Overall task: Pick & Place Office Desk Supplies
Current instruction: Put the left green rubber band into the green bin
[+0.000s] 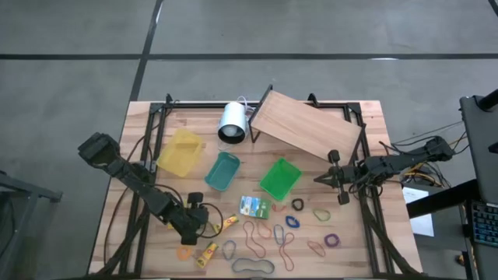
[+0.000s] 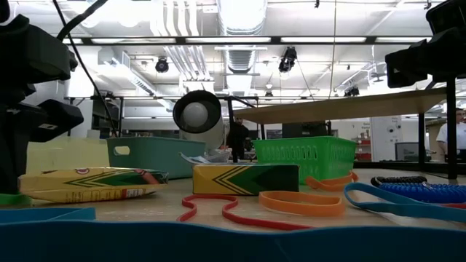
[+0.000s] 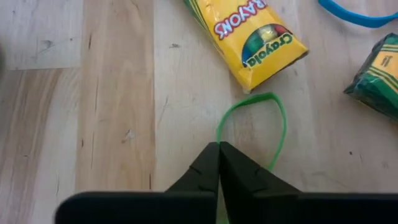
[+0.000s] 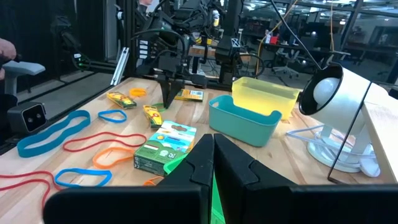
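My left gripper [image 3: 219, 148] [image 1: 196, 222] is low over the table's near left part, shut on a thin green rubber band [image 3: 273, 112]. A yellow crayon box [image 3: 255, 37] lies just beyond the band, and a second box [image 3: 379, 68] lies beside it. Red [image 1: 253, 233], orange [image 1: 282, 247], grey [image 1: 253, 266], purple [image 1: 332, 239] and blue [image 1: 292, 222] bands lie flat on the near side of the table. The green-and-white packet [image 1: 254, 207] also lies flat there. My right gripper [image 1: 334, 177] [image 4: 213, 149] hovers shut beside the green basket [image 1: 280, 179], holding nothing. My left gripper pinches the green band between its two fingers at one end of the loop [image 3: 219, 132]. The fingers come from above, slanting down. The rest of the loop [image 3: 283, 124] spreads open ahead of the fingertips, close to the tabletop or on it, toward the yellow crayon box.
A yellow basket [image 1: 180, 152] and a teal basket [image 1: 222, 171] stand left of the green basket. Behind them are the white cylinder [image 1: 232, 123] and the slanted wooden board [image 1: 307, 128] on its dark frame. More yellow boxes [image 1: 210, 250] lie near the left gripper.
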Controlling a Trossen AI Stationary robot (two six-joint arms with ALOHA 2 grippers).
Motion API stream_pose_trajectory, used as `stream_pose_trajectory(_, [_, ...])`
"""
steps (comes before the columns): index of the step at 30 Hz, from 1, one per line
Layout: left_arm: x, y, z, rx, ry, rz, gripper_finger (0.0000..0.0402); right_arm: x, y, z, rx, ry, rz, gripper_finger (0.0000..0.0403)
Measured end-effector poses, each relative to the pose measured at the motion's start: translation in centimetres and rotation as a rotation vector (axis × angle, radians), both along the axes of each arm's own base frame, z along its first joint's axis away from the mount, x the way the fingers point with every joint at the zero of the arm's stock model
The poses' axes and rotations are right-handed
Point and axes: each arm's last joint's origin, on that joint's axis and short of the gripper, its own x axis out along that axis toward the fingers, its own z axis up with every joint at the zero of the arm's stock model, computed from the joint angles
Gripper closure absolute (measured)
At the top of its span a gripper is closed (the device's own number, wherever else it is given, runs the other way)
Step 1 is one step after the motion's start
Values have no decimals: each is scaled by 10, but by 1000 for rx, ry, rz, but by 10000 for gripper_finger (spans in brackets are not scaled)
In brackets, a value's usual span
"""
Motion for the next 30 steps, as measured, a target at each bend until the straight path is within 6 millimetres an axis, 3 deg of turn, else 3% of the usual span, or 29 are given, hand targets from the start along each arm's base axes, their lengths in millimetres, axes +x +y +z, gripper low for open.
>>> stream_pose_trajectory(13, [0,0,6,-1,-20,3,398,0,0,0,0,0,0,394])
stream_pose_trajectory(20, [-1,6,37,19,-192,42,398,0,0,0,0,0,0,394])
stream_pose_trajectory(30, [-9,32,93,284,-570,192,398,0,0,0,0,-1,0,394])
